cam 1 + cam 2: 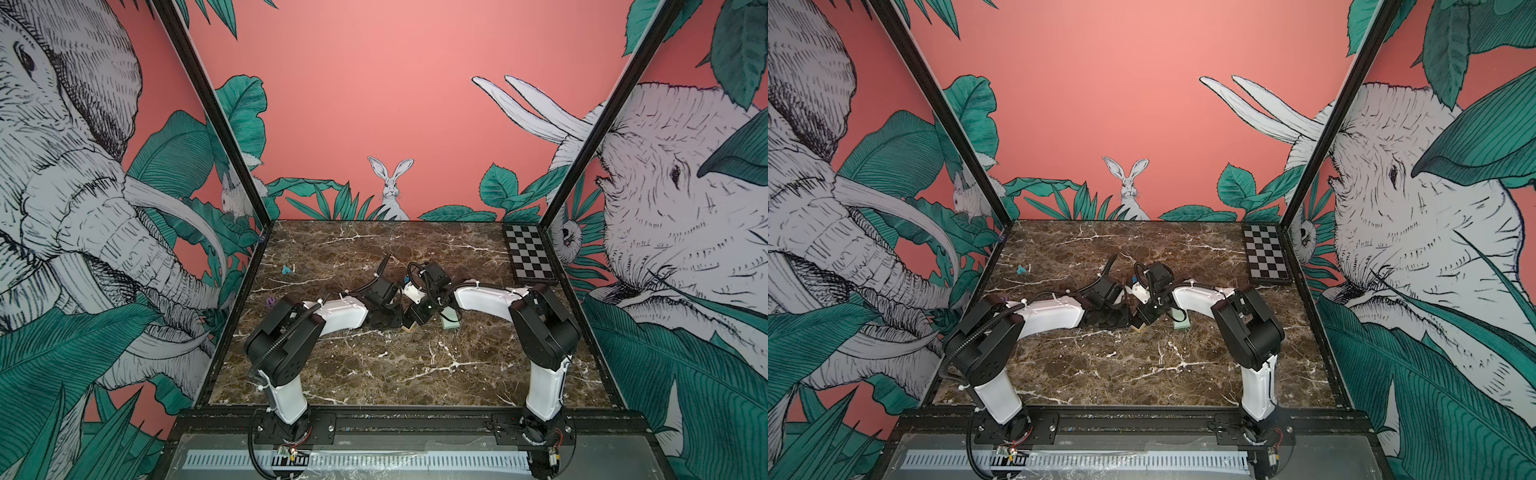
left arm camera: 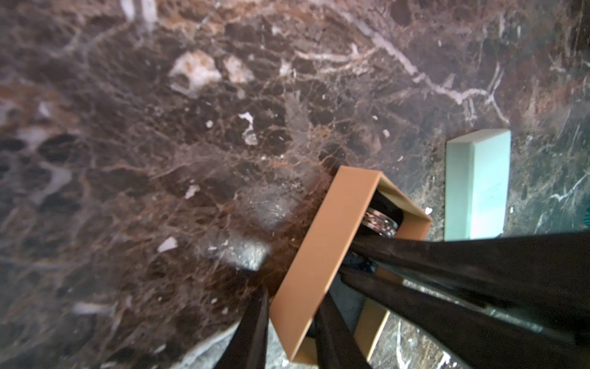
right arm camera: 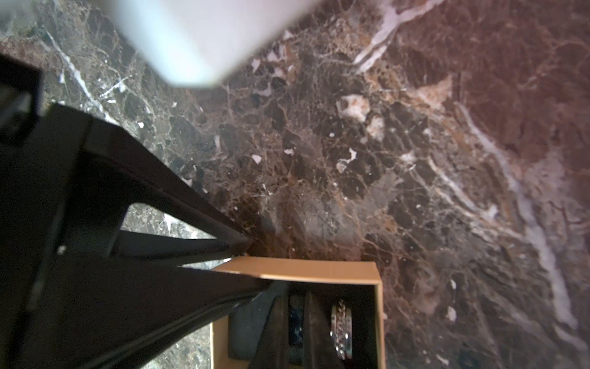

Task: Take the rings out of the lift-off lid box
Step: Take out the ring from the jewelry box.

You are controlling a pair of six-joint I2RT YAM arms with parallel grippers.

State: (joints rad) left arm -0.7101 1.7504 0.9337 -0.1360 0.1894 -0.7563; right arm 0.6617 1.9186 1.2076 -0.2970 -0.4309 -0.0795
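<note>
The left pincer [image 2: 292, 300] is closing across one wall of the open tan cardboard box base [image 2: 319, 255] on the dark marbled table [image 2: 191, 127], to steady it; a thin glinting metal ring [image 3: 341, 329] stands on edge in its dark lining. The right pincer [image 3: 295, 298] is clenched down inside just beside that ring, whether on another I cannot tell, and the pale mint-green lid [image 2: 475, 185] lies on the table further right. This looks like the pick-out step: next, a slow straight lift clear of the walls.
</note>
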